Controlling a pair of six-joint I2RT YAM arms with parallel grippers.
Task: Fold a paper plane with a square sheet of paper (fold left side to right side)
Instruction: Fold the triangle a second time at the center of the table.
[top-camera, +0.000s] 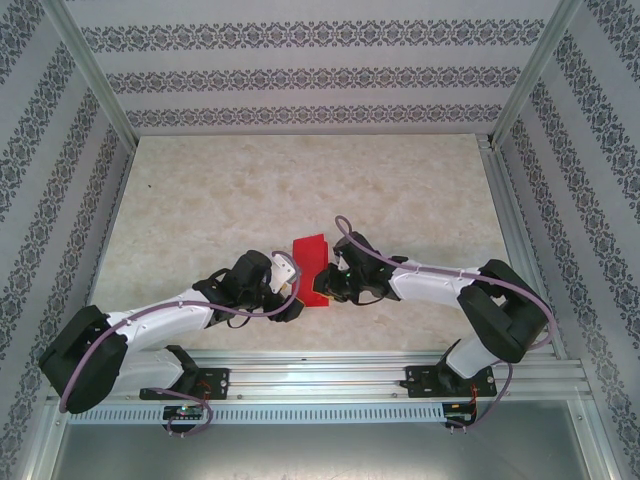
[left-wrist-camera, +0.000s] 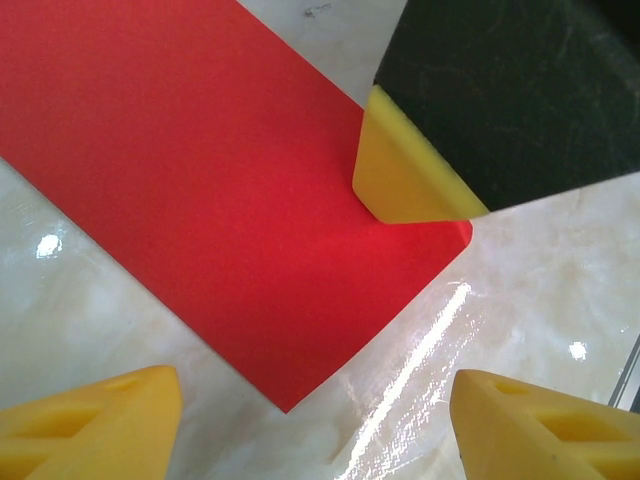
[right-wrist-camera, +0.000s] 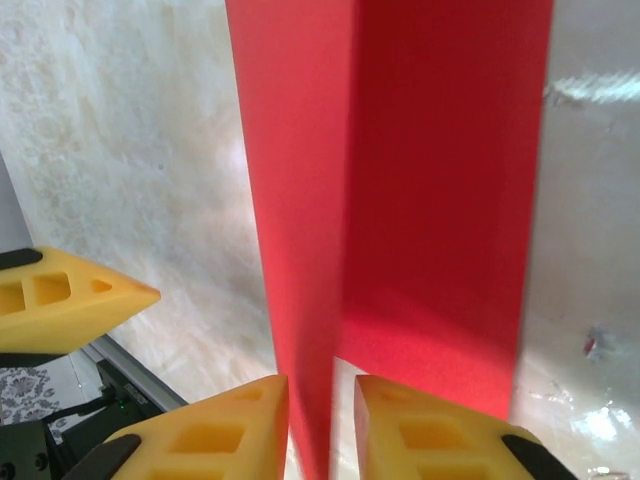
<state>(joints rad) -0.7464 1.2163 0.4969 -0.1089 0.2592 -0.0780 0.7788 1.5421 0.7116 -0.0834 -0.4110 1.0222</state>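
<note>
Right pincer (right-wrist-camera: 320, 405) at the fold; left pincer (left-wrist-camera: 315, 395) released.
You see the right jaws nearly together astride a raised flap of the red paper (top-camera: 309, 262); whether they pinch it, you cannot tell. Left jaws stand wide apart above one corner. Paper lies folded mid-table (top-camera: 300, 180), between both pincers, with one right fingertip (left-wrist-camera: 405, 175) touching it near that corner.

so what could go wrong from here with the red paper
1. The right gripper has its jaws close around a raised fold of the square sheet of paper; a pull might tear it or skew the crease.
2. The left gripper stands open, off the sheet, so the paper could slide on the glossy table.
</note>
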